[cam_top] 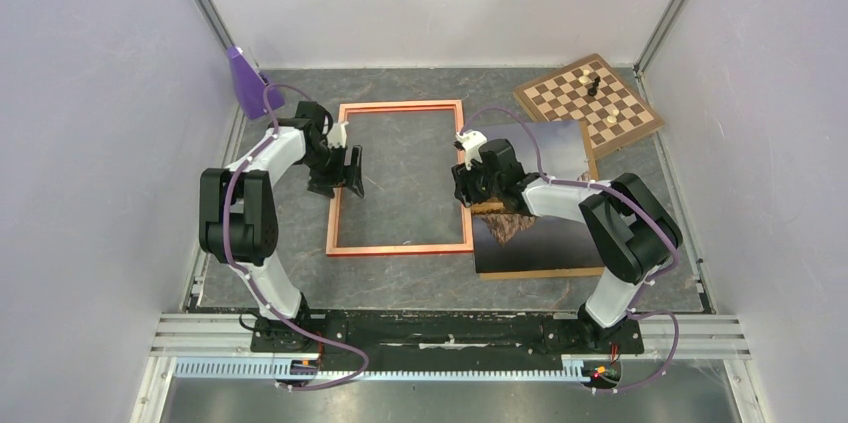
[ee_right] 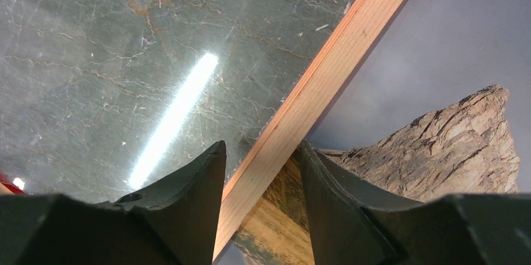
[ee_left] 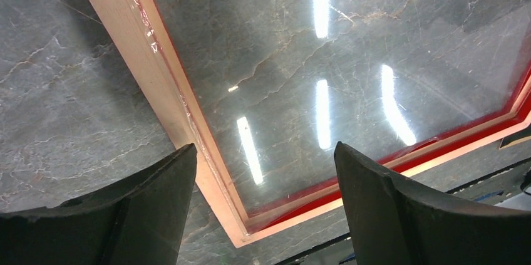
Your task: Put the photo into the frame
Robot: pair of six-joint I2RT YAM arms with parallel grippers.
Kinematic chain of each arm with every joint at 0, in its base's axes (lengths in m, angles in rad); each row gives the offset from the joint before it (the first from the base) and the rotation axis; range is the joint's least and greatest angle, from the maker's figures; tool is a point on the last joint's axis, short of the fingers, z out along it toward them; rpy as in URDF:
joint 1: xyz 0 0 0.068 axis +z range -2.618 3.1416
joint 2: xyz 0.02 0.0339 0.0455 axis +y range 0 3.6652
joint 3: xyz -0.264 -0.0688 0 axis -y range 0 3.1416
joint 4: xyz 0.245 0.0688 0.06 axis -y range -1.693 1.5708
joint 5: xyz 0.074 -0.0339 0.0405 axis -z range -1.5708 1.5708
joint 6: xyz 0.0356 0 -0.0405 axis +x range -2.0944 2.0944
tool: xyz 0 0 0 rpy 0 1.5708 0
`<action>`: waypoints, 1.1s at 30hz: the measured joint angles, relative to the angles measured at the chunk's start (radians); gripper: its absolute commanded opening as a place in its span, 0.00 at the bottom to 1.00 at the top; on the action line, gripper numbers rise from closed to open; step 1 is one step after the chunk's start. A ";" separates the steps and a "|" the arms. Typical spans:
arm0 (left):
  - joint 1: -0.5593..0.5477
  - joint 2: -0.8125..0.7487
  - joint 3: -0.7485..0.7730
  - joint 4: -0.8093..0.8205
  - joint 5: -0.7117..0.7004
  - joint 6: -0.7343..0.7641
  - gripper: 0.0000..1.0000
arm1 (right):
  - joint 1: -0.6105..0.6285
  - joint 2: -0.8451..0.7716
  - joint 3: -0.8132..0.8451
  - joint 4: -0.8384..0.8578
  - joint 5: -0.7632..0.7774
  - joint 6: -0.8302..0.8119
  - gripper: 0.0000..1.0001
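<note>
The orange-red frame (cam_top: 400, 249) lies flat in the middle of the table, with glass in it that shows the grey marble below. The photo (cam_top: 545, 233) lies face up just right of the frame, touching its right rail. My left gripper (cam_top: 350, 171) is open over the frame's left rail. In the left wrist view the gripper (ee_left: 264, 147) hangs wide open above a corner of the frame (ee_left: 150, 58). My right gripper (cam_top: 470, 188) is low over the right rail. In the right wrist view the gripper (ee_right: 261, 145) is narrowly open and straddles the frame rail (ee_right: 338, 46), with one finger over the photo (ee_right: 438, 133).
A brown backing board (cam_top: 540, 273) lies under the photo, its edge showing at the front. A chessboard (cam_top: 590, 103) with a few pieces sits at the back right, partly under the photo's far corner. A purple object (cam_top: 243, 78) stands at the back left. Walls close in on both sides.
</note>
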 measured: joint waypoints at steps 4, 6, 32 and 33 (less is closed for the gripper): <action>-0.001 0.000 0.000 -0.001 0.000 0.000 0.88 | 0.000 0.000 0.000 0.000 0.000 0.000 0.50; -0.002 -0.001 0.000 -0.003 0.002 0.000 0.88 | 0.000 0.000 0.000 0.000 0.000 0.000 0.50; -0.071 -0.034 -0.054 0.001 -0.010 0.000 0.89 | 0.000 0.000 0.000 0.000 0.000 0.000 0.50; -0.074 -0.032 -0.058 0.007 -0.013 0.000 0.89 | 0.000 0.000 0.000 0.000 0.000 0.000 0.50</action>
